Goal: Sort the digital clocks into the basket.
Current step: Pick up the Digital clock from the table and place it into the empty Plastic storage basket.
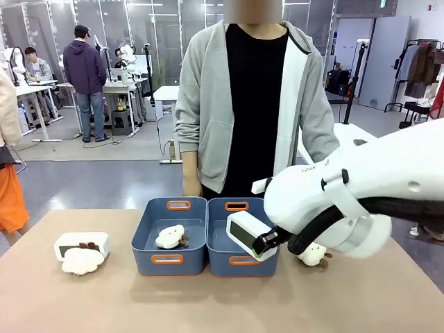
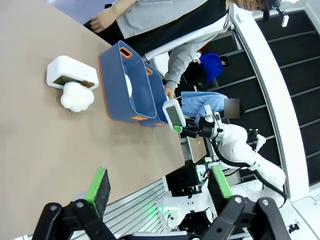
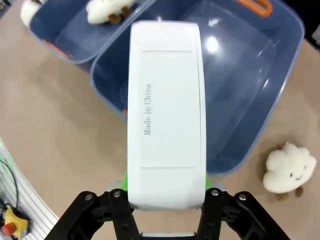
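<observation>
Digital clock (image 3: 166,115) tilted, lengthwise toward basket (image 3: 252,97)

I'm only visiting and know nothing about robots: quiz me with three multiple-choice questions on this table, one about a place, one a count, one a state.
1. Where is the clock nobody holds? A) on the table, left of the blue bins B) inside the right bin C) in the person's hand
2. How many cloud plush toys are there? A) one B) three C) five
3. The right gripper is: A) open, empty B) shut on a plush C) shut on a white clock
Answers: 1A, it lies on the tabletop; 2B, one in the left bin, one by the loose clock, one right of the bins; 3C, it clamps the clock above the right bin's near rim.
</observation>
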